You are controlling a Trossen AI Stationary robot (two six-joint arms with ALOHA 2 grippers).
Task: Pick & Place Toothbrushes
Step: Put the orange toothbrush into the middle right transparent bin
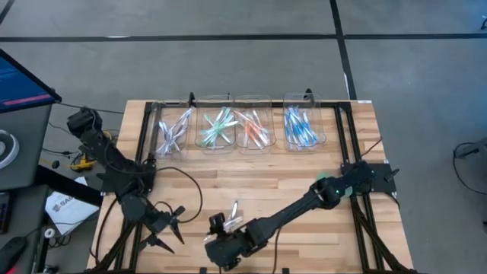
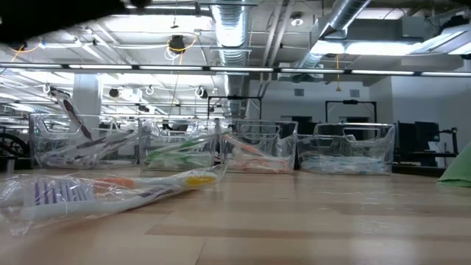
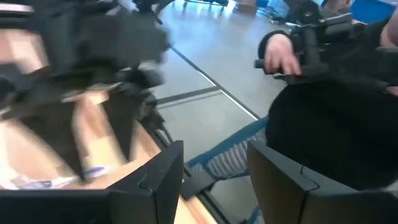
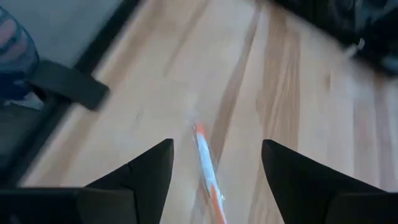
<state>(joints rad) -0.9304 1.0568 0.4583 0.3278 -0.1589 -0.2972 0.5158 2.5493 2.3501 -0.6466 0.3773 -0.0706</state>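
Note:
Four clear bins stand in a row along the table's far side, holding purple (image 1: 173,129), green (image 1: 219,128), orange (image 1: 253,128) and blue toothbrushes (image 1: 303,128). A few loose wrapped toothbrushes (image 1: 233,215) lie flat on the wood near the front middle, and they also show in the low view (image 2: 96,193). My right gripper (image 4: 214,168) hangs open over the table near its front edge, its fingers on either side of an orange toothbrush (image 4: 208,165) without touching it. My left gripper (image 1: 171,228) stands open at the front left, with nothing between its fingers (image 3: 214,180).
A flat green piece (image 1: 323,183) lies by the right arm's base. A person sits just beyond the table's near edge (image 3: 323,124). Bare wood stretches between the bins and the loose toothbrushes. Black frame rails run down both sides of the table (image 1: 144,144).

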